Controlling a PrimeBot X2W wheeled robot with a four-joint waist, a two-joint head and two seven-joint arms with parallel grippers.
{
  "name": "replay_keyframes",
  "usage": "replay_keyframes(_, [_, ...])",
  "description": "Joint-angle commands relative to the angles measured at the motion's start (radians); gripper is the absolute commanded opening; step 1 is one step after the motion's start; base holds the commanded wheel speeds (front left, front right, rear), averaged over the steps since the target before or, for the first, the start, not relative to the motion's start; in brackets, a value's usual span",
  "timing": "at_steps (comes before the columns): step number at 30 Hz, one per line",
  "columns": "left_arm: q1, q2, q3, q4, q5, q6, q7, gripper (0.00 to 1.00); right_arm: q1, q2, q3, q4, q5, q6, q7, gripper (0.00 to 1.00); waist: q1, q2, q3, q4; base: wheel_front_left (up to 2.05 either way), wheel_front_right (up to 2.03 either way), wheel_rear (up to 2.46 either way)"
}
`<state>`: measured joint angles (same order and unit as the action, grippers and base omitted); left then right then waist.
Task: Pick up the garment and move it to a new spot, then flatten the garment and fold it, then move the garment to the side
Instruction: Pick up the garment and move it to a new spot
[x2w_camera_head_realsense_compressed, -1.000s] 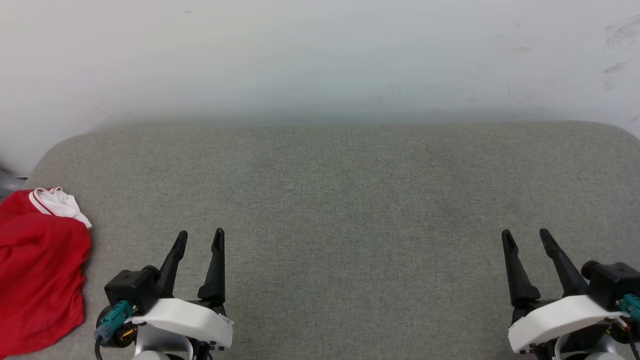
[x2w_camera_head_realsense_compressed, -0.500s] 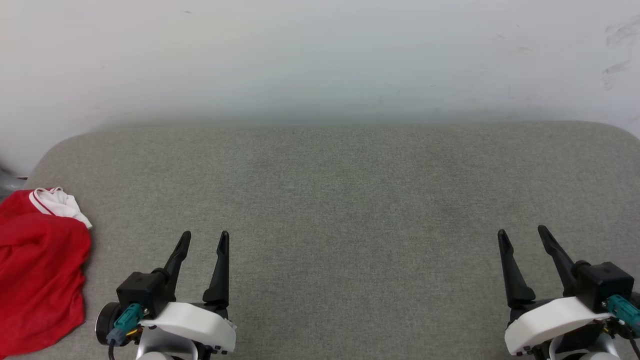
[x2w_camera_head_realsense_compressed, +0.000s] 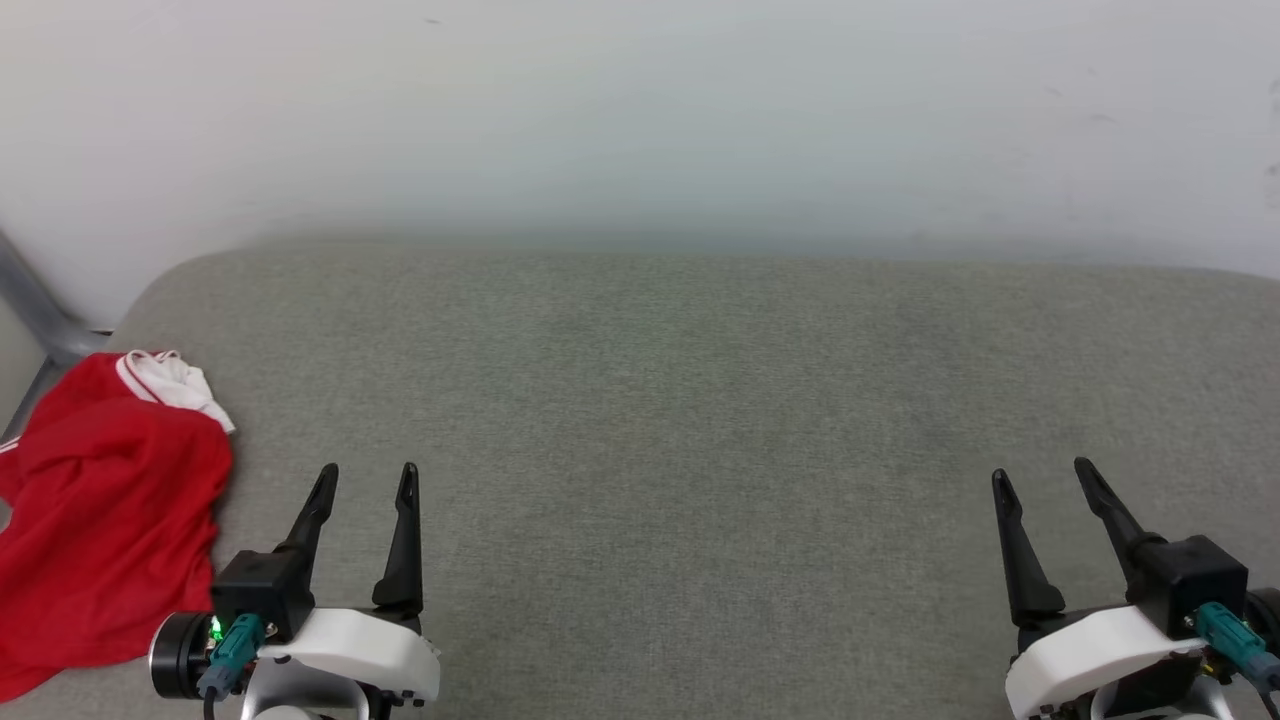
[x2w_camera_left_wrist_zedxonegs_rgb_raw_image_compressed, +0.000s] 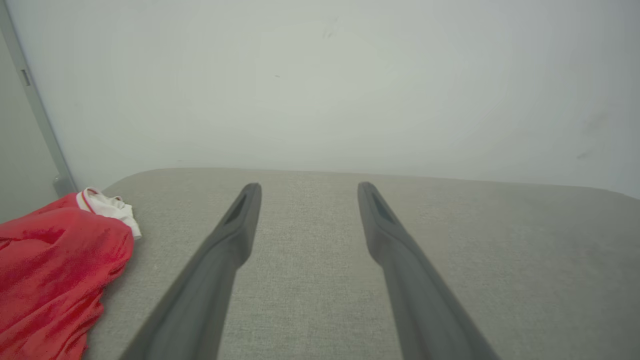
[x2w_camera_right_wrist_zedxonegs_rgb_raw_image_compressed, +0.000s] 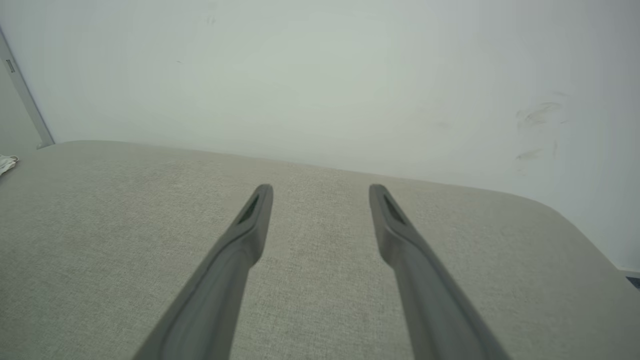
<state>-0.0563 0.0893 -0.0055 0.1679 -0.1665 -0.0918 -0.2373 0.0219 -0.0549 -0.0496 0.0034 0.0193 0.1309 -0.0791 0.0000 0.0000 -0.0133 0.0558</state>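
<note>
Head view, garment (x2w_camera_head_realsense_compressed: 110, 520) cut off left

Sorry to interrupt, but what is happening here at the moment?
Nothing is held yet. The crumpled bright red soft shirt with a white sleeve lies at the left edge of the grey fabric surface. The left pincer hovers open beside it, not touching; the right pincer is open far to the right.

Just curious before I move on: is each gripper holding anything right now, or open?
Left gripper: open, holding nothing; the red garment lies apart, to its left.
Right gripper: open, holding nothing.
</note>
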Motion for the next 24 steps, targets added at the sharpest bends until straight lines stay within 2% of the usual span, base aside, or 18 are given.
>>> replay_keyframes(1, [-0.005, 0.004, 0.007, 0.002, 0.025, 0.005, -0.009, 1.00, 0.002, 0.004, 0.006, -0.008, -0.021, 0.000, -0.007, 1.00, 0.0000, 0.0000, -0.004, 0.035, 0.00, 0.00, 0.00])
replay_keyframes(8, [0.013, 0.012, 0.028, 0.018, 0.081, 0.001, -0.023, 1.00, 0.001, 0.005, 0.014, -0.003, -0.062, 0.000, -0.016, 1.00, 0.0000, 0.0000, -0.012, 0.149, 0.00, 0.00, 0.00])
replay_keyframes(9, [0.020, 0.014, 0.038, 0.018, 0.104, 0.003, -0.027, 1.00, 0.004, 0.005, 0.026, -0.005, -0.082, 0.000, -0.020, 1.00, 0.0000, 0.0000, -0.012, 0.200, 0.00, 0.00, 0.00])
replay_keyframes(12, [0.027, 0.013, 0.043, 0.018, 0.109, 0.002, -0.030, 1.00, 0.002, 0.005, 0.028, -0.004, -0.081, 0.000, -0.022, 1.00, 0.0000, 0.0000, -0.013, 0.251, 0.00, 0.00, 0.00])
replay_keyframes(24, [0.027, 0.006, 0.072, 0.007, 0.093, -0.012, -0.028, 1.00, -0.021, 0.005, 0.048, 0.018, -0.021, 0.000, -0.036, 1.00, 0.0000, 0.0000, -0.012, 0.380, 0.00, 0.00, 0.00])
